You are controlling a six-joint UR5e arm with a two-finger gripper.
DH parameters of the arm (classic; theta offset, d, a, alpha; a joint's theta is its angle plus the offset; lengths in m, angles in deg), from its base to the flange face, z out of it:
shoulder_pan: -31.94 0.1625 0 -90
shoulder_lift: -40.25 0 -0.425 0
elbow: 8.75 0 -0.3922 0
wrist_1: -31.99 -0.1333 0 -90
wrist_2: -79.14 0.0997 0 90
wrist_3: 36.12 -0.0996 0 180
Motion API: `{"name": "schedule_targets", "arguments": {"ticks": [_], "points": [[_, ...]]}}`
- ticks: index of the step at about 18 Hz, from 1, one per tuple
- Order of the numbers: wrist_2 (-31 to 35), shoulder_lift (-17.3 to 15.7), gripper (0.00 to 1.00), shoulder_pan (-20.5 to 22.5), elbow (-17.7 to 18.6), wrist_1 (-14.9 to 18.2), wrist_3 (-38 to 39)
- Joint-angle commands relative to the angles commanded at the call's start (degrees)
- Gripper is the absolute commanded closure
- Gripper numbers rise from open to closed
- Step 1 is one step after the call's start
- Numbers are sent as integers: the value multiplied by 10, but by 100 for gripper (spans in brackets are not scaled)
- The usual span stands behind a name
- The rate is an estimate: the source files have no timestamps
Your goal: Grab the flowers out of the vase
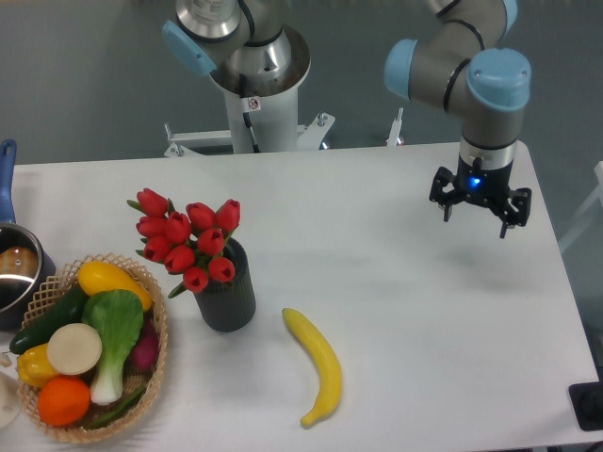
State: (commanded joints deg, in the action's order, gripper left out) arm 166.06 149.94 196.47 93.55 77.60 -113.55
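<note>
A tight bunch of red tulip flowers (pixel 186 238) with green leaves stands in the dark ribbed vase (pixel 227 298) at the table's left-centre. My gripper (pixel 479 216) hangs above the table's far right side, well away from the vase, pointing down. Its fingers are spread apart and hold nothing.
A woven basket (pixel 155 363) of vegetables and fruit sits left of the vase. A yellow banana (pixel 317 365) lies just right of the vase. A pot with a blue handle (pixel 11 268) is at the left edge. The arm's base (pixel 256 89) stands behind the table.
</note>
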Motion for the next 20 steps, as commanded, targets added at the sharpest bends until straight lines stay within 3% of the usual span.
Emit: {"name": "schedule_targets", "arguments": {"ticks": [9, 14, 20], "points": [[-1, -3, 0, -4, 8, 0, 4], [-6, -5, 0, -32, 18, -10, 30], [-72, -6, 0, -53, 25, -22, 76]]}}
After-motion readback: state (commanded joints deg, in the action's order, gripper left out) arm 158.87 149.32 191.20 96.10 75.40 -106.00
